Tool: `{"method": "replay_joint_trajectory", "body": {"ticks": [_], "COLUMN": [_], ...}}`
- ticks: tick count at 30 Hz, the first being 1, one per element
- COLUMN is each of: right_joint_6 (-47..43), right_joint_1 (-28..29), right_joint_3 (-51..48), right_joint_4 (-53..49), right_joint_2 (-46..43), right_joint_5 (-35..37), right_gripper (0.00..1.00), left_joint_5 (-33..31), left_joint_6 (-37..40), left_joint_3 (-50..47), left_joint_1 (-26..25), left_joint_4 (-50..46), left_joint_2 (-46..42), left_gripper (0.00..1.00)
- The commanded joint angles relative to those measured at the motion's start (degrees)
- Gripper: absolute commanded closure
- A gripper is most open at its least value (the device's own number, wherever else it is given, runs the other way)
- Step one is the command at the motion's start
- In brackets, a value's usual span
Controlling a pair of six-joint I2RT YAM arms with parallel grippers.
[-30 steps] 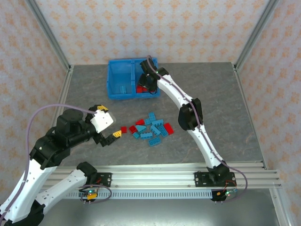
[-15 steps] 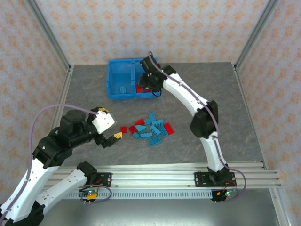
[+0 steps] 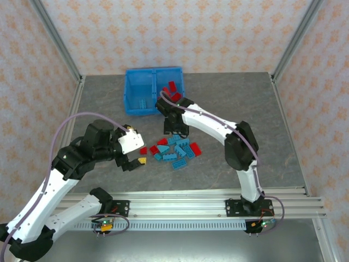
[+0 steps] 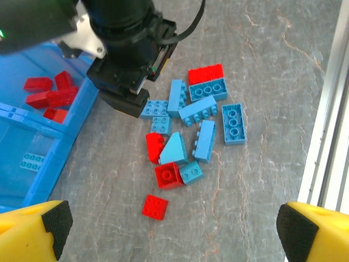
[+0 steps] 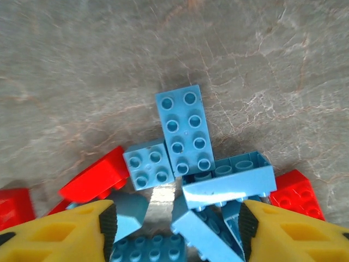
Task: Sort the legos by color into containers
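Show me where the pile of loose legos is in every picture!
Top external: pile of loose legos, middle of the table, below the bin.
Left wrist: centre, right of the bin.
Right wrist: centre and bottom, reaching between the yellow fingers.
Shared landmark: the right gripper at the pile's edge.

Quick rundown of your rig's looks: left arm and right arm are glossy white shells w/ chunky black joint housings. A lilac cable runs along each one (the left's makes a big loop). The left gripper and right gripper both have fat yellow fingers w/ black pads. The bases are black, w/ lil circuit boards and red wires underneath.
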Motion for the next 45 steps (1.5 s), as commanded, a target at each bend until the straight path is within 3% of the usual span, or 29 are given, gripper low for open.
{"method": "replay_joint_trajectory", "body": {"ticks": [1,7,21,25,30,34,38,45], "right_joint_6": [1.0,3.6,5.8,6.9,6.0,2.5,-0.7,-2.6], "right_joint_1": [-0.2,-1.8,-3.6,-3.6,-3.4,-1.7,1.5,6.0], "right_joint_3": [0.6,1.8,1.6,1.5,3.6,8.7,16.0,33.3], "right_joint_4": [0.0,1.0,5.8,6.3,4.4,1.7,2.0,6.6], "right_joint_2": [2.5,7.1,12.9,12.7,8.3,3.7,2.6,10.0], "right_joint_5": [1.1,0.6,-3.0,-2.9,-0.1,4.7,4.2,4.0], "right_gripper": [0.36,0.41,0.52,0.63,0.67,0.68,0.68,0.68], "left_joint_5": [1.3,-0.2,-1.0,-0.9,-1.7,-2.5,-4.0,-7.5], "left_joint_6": [1.1,-2.4,-2.5,-2.2,-2.1,-2.7,-3.1,-2.9], "left_joint_3": [1.1,-0.7,-3.1,-3.4,-3.5,-3.8,-4.5,-3.8], "left_joint_1": [-0.1,-0.1,-0.1,-0.1,0.0,0.0,0.0,0.0], "left_joint_4": [-1.8,-1.4,-0.9,-1.1,-1.2,-0.1,1.8,1.7], "left_joint_2": [-1.8,-5.4,-6.8,-6.9,-7.5,-8.4,-9.4,-9.9], "left_gripper": [0.0,0.0,0.0,0.0,0.0,0.0,0.0,0.0]}}
